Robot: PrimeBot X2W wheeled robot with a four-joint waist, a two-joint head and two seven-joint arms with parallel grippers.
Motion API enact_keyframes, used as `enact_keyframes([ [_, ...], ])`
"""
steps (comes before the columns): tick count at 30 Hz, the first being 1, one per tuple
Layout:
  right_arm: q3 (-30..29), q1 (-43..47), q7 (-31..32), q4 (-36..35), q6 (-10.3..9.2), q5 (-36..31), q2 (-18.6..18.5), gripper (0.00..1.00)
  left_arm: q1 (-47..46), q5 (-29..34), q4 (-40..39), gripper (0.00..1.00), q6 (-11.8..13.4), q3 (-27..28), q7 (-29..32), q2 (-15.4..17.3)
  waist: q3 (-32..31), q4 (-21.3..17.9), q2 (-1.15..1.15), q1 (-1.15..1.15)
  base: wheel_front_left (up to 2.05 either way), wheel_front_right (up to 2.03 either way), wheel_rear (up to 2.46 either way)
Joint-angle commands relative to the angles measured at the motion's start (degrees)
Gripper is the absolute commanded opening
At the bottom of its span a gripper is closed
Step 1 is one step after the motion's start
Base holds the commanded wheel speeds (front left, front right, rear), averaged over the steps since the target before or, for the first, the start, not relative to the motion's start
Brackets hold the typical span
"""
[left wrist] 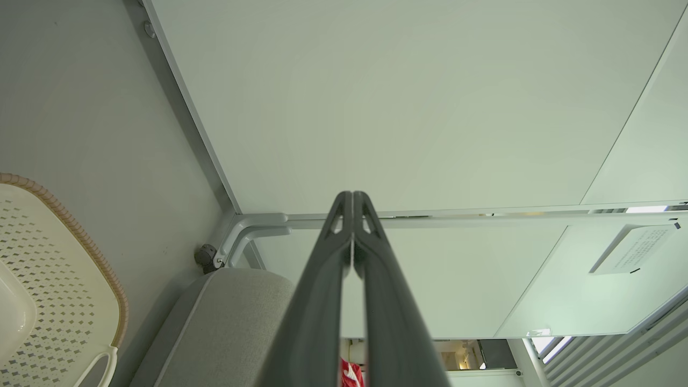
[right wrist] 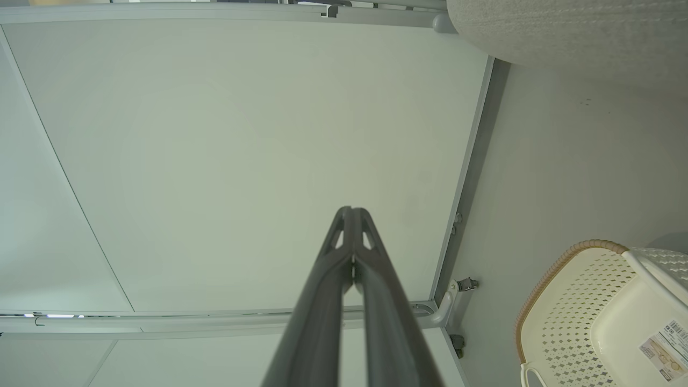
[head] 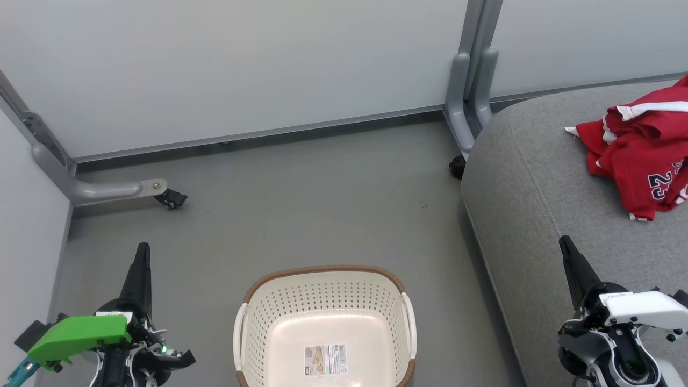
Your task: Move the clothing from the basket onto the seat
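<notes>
- Now the clothing (head: 642, 156) lies as a crumpled red heap with white stripe trim and dark-and-white numerals, up on the grey seat (head: 537, 204).
- The cream basket (head: 322, 293), brown-rimmed, stands on the floor (head: 322, 204) just left of the seat, well apart from the heap; a paper label (head: 325, 360) lies on its bottom.
- The head view's right edge cuts the heap off; its numerals are partly folded away, and the label's print is too small to read.
- The left gripper (head: 142, 255) and the right gripper (head: 567, 251) are both clenched on nothing.

1 basket (head: 322, 269), 1 seat (head: 527, 204), 1 clothing heap (head: 639, 156) (pcs unclear).
</notes>
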Motion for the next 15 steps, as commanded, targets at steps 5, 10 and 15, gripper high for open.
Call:
enact_keyframes([
  [5,-0.2,0.7,0.3,0.1,-0.01,-0.1,-0.1,0.00,0.8,0.0,0.0,0.00,-0.4,0.2,0.2,0.3,0.0,0.0,0.00,0.00,0.00,0.00,0.00],
  [10,-0.2,0.7,0.3,0.1,-0.01,-0.1,-0.1,0.00,0.8,0.0,0.0,0.00,-0.4,0.2,0.2,0.3,0.0,0.0,0.00,0.00,0.00,0.00,0.00],
  [15,-0.3,0.7,0.3,0.1,-0.01,-0.2,-0.1,0.00,0.8,0.0,0.0,0.00,-0.4,0.2,0.2,0.3,0.0,0.0,0.00,0.00,0.00,0.00,0.00],
])
